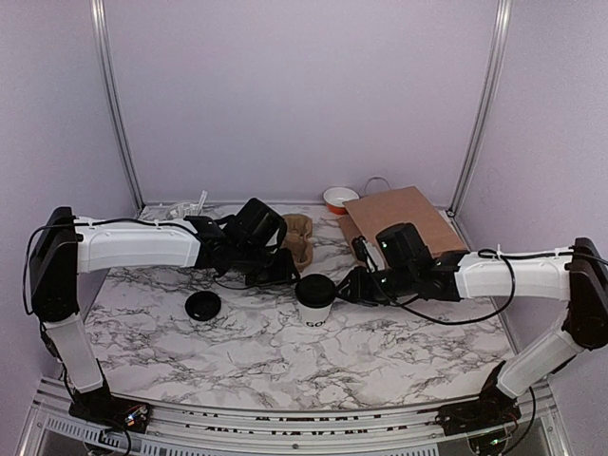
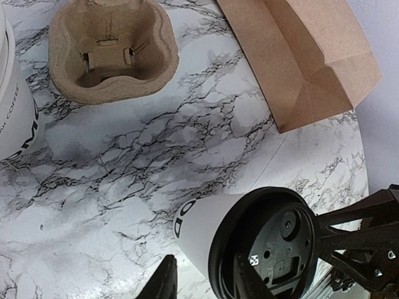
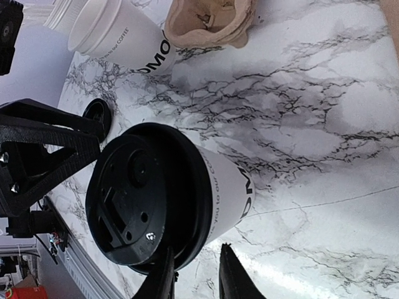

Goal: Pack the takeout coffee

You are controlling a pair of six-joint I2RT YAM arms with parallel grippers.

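Takeout coffee [image 1: 315, 300]: small white paper cup, dark lettering near base, round black lid on, upright on the marbled tabletop [image 1: 247, 356], in the gap between the two claws. Right claw [image 3: 196, 261] just beside the cup's right side, fingers slightly spread with a narrow gap and nothing in it. In the right wrist view the cup sits straight ahead of the fingertips, lid rim overlapping one tip; cannot tell if it touches. Left claw [image 2: 206, 279] on the cup's opposite side, fingers spread wider and pinching nothing. In the left wrist view the cup's base and lid sit just ahead of the tips; contact unclear. The two claws face each other across the cup, near but apart. A loose black lid [image 1: 202, 305] lies flat on the tabletop out to the left of the left claw, well apart from the coffee. A second white cup [image 3: 118, 34], lettered and without a lid, stands beside the left claw, next to the brown pulp tray [image 1: 300, 237], which is just beyond that claw. A brown paper bag [image 1: 404, 217] lies flat beyond the right claw. A small red-and-white bowl [image 1: 339, 199] sits just past the bag's far left corner.
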